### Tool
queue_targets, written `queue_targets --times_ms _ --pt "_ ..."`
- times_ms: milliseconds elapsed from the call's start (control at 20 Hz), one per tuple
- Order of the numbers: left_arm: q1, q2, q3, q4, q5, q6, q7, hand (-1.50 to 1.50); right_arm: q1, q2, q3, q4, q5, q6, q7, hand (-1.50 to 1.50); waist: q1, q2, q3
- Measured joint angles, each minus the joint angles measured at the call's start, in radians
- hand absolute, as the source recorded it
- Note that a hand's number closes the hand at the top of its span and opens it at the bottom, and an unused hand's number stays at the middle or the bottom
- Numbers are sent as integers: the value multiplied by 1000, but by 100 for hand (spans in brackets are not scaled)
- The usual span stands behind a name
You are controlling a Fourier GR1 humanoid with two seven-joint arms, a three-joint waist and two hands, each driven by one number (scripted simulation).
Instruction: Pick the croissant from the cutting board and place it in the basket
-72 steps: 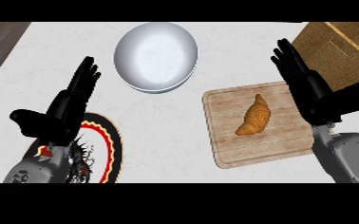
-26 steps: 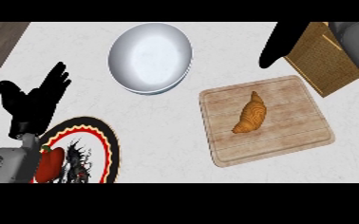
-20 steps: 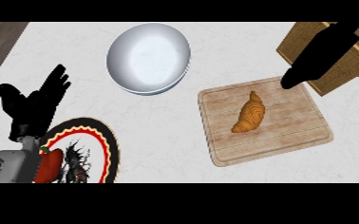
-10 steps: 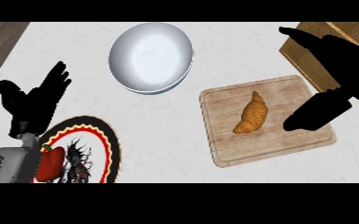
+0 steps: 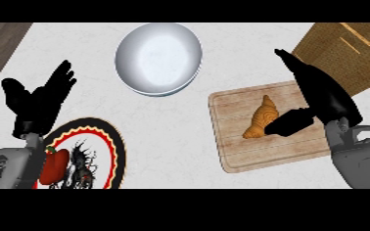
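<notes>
A golden-brown croissant [image 5: 261,118] lies on the wooden cutting board [image 5: 239,149] at the right of the counter. My right hand [image 5: 325,94] hovers over the board's right side, open, with its fingers straight and pointing up-left. Its thumb [image 5: 290,121] reaches down to just beside the croissant's right edge; whether it touches is unclear. The woven basket [image 5: 339,49] stands at the upper right, partly behind that hand. My left hand [image 5: 39,100] rests open at the left edge, fingers up.
A white bowl [image 5: 158,58] stands at the top centre. A patterned plate [image 5: 90,156] with a red pepper [image 5: 54,166] on it sits at the lower left. A dark strip marks the counter's upper-left corner.
My right hand has swung from above the basket down over the board's right side, and its thumb now sits next to the croissant. The left hand and croissant have not moved.
</notes>
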Motion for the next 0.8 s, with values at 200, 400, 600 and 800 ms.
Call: queue_targets --times_ms 200,400,600,800 --pt "-9 -11 11 10 -12 -11 6 0 17 61 5 91 76 -5 -50 -150 1 0 0" --pt "-8 -33 11 6 -30 -9 5 0 11 105 -7 186 111 28 -83 -150 1 0 0" --pt "-8 -36 29 -14 -33 -23 24 0 26 147 -11 223 159 62 -90 -150 1 0 0" --pt "-20 -45 48 10 -50 -38 13 0 47 162 -51 251 196 97 -142 -150 -1 0 0"
